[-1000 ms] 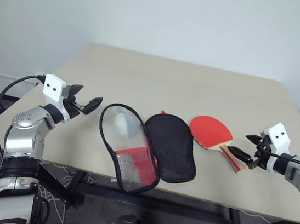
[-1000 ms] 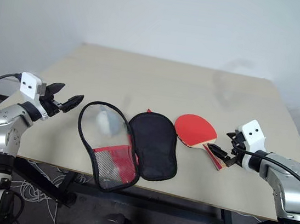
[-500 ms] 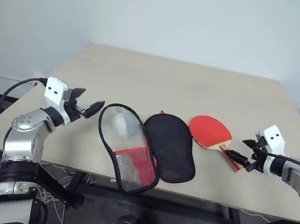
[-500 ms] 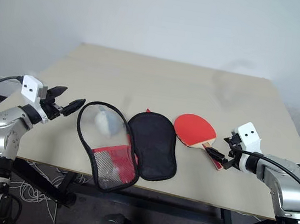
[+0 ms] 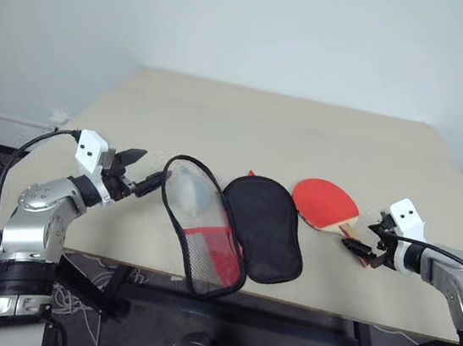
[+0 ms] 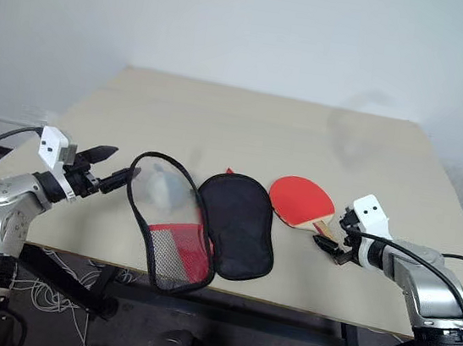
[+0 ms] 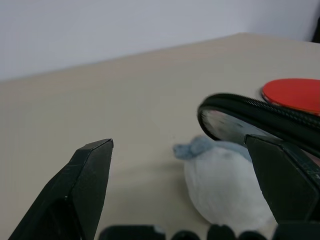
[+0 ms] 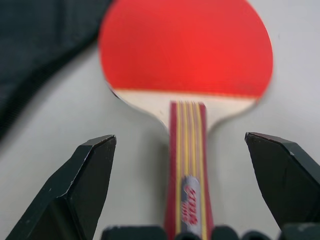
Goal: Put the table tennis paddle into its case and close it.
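The table tennis paddle [image 5: 324, 201] lies flat on the table, red face up, its striped handle [image 8: 189, 165] pointing at my right gripper [image 5: 365, 239]. That gripper is open and low over the handle's end, with a finger on each side and no grip. The case [image 5: 262, 226] lies unzipped to the left of the paddle, black lining up. Its other half [image 5: 204, 250], red with a mesh pocket, stands tilted up with its black zipper rim [image 7: 260, 114]. My left gripper [image 5: 145, 171] is open, and one fingertip [image 7: 280, 175] is at that rim's left edge.
A small white rounded thing [image 7: 222, 187] lies on the table just behind the raised rim. The beige table [image 5: 305, 131] stretches wide behind the objects, and its front edge runs close below the case. Cables lie on the floor at the left.
My left gripper has moved right, up to the case's zipper rim, and the raised half now stands steeper. My right gripper has sunk toward the paddle's handle. Both stay open.
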